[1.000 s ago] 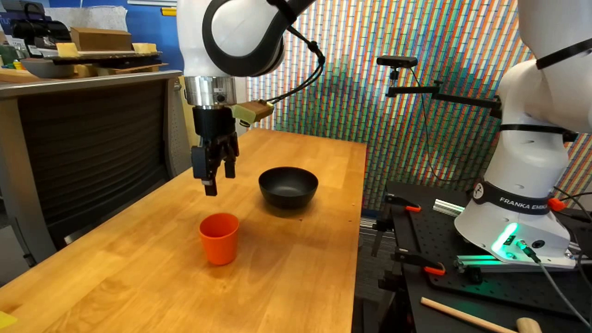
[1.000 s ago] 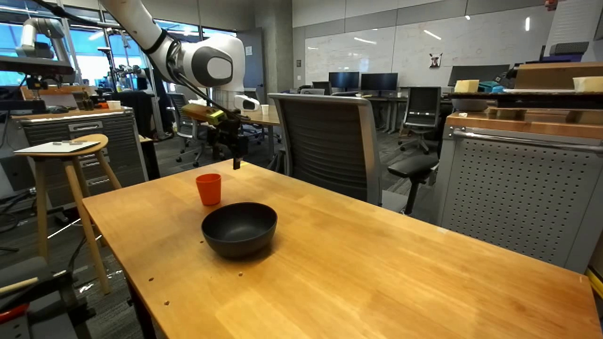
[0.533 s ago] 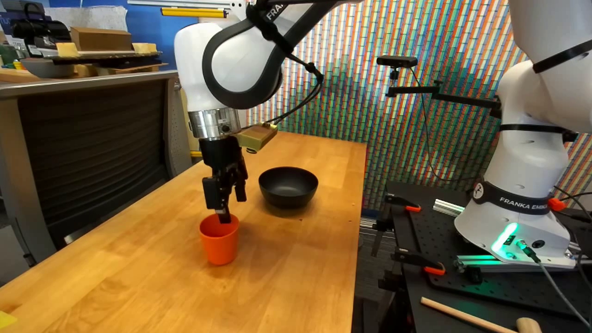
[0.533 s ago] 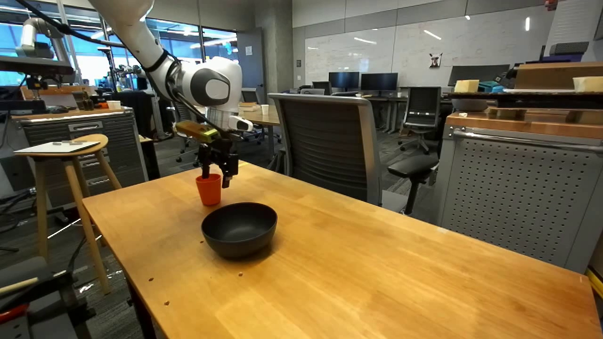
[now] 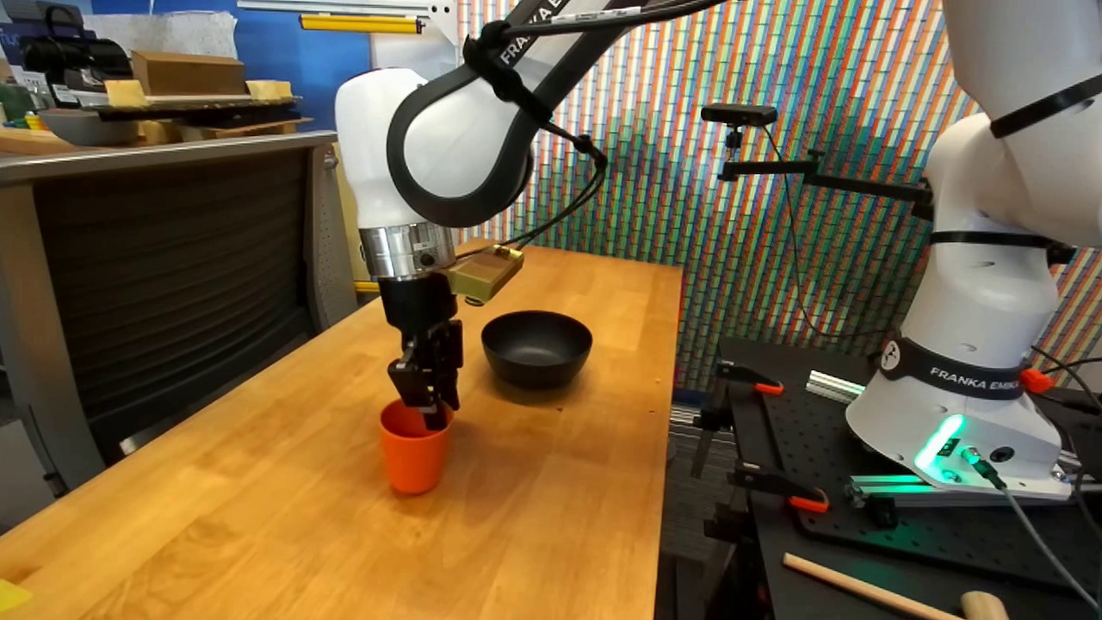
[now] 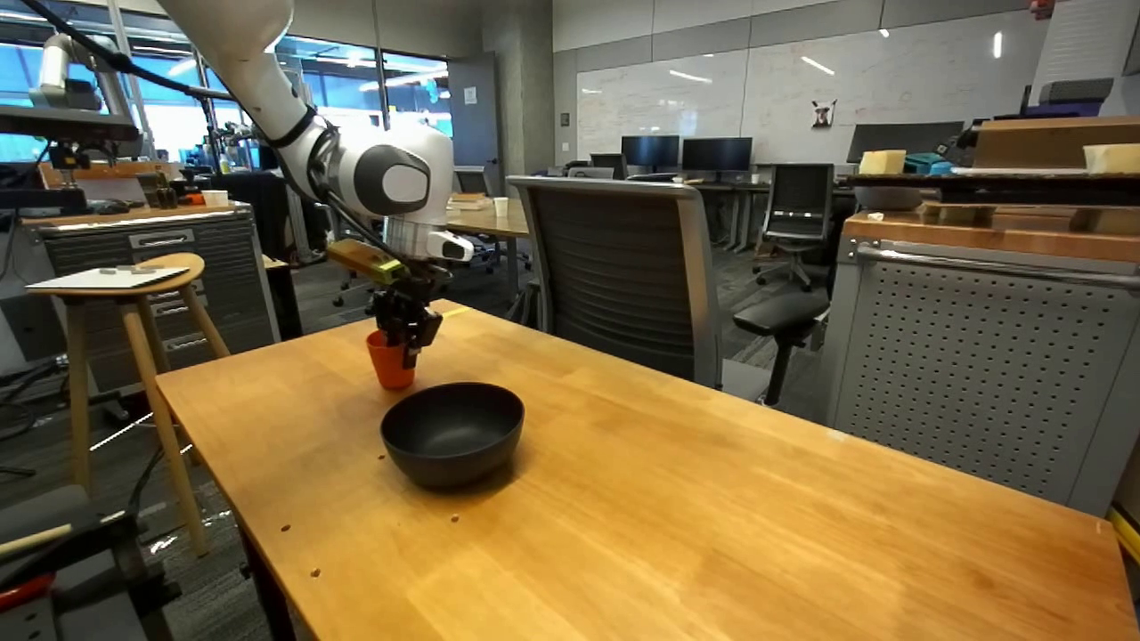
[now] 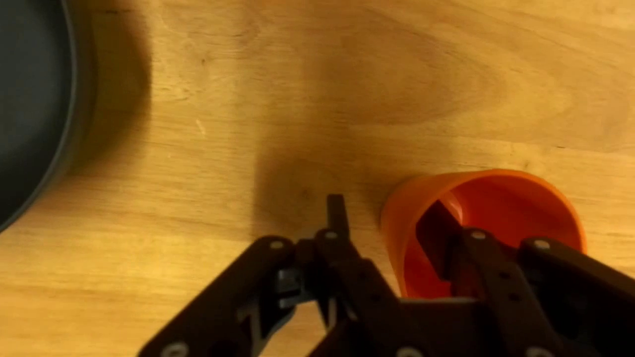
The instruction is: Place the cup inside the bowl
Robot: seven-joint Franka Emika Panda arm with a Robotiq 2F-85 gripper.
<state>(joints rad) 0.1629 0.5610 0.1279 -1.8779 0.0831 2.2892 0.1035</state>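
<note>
An orange-red cup [image 5: 416, 465] stands on a wooden bench [image 5: 551, 534], one finger [image 7: 437, 233] of the tool [image 7: 386, 213] inside it.

In the wrist view, the tool's jaws are spread, the other finger [image 7: 338, 215] hanging outside the cup, apart from its side; whether the inner one touches is unclear. In an exterior view, the black bowl [image 5: 535, 372] sits farther back on the bench, near the cup but apart, a multicoloured striped wall [image 5: 637, 129] beyond.

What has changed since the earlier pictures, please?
The jaws came down, now straddling the wall of the cup, and drew closer together; no grip is visible yet. The cup's rim shifted slightly toward the robot's base. The bowl stayed put.
</note>
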